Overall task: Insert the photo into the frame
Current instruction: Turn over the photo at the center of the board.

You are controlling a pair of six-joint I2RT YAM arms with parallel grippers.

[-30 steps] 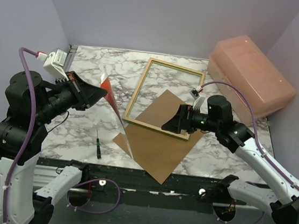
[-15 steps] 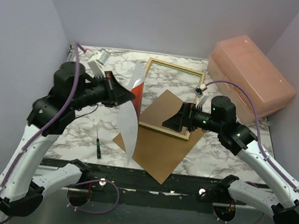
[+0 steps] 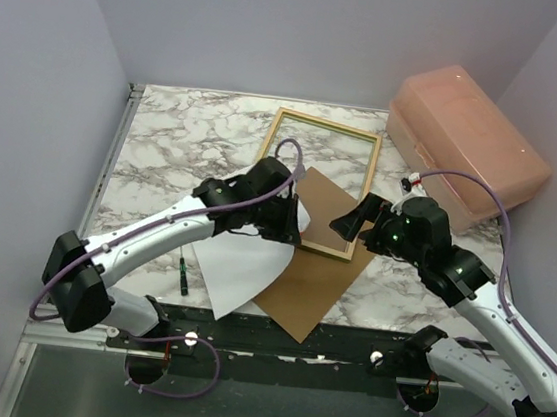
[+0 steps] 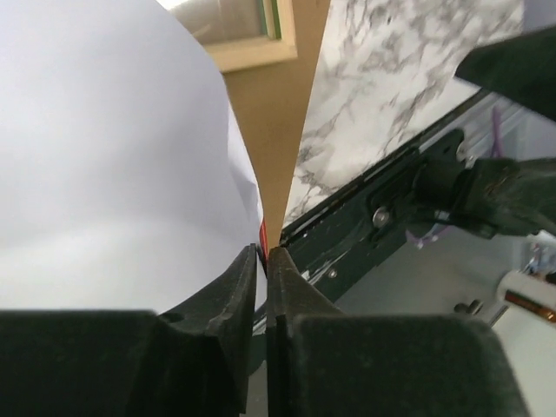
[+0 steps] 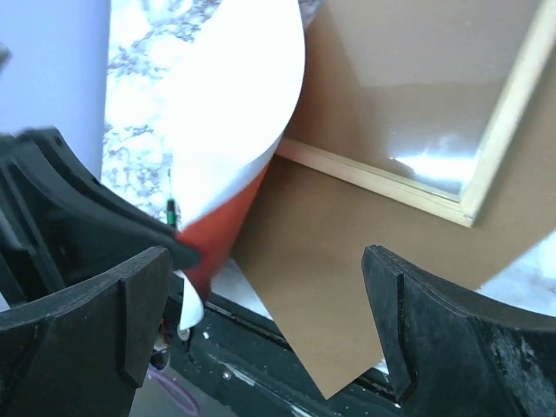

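Observation:
The photo (image 3: 242, 265) droops white side up over the table's front, its red print side (image 5: 221, 234) showing underneath. My left gripper (image 3: 286, 228) is shut on the photo's edge (image 4: 104, 156) and hangs low over the brown backing board (image 3: 316, 273). The frame (image 3: 323, 123) lies pale wood side up, its near rail (image 5: 382, 187) resting on the board. My right gripper (image 3: 352, 222) hovers open above the frame's near right corner, with nothing between its fingers (image 5: 417, 330). The curled sheet hides most of the print.
A pink plastic box (image 3: 466, 149) stands at the back right. A small green-handled screwdriver (image 3: 183, 276) lies near the front edge, left of the photo. The board's near corner (image 5: 347, 347) overhangs the table's black front rail.
My left arm has swung from the far left to the centre, carrying the photo. The sheet went from upright to bent over, white side up. The right gripper drew back slightly rightward.

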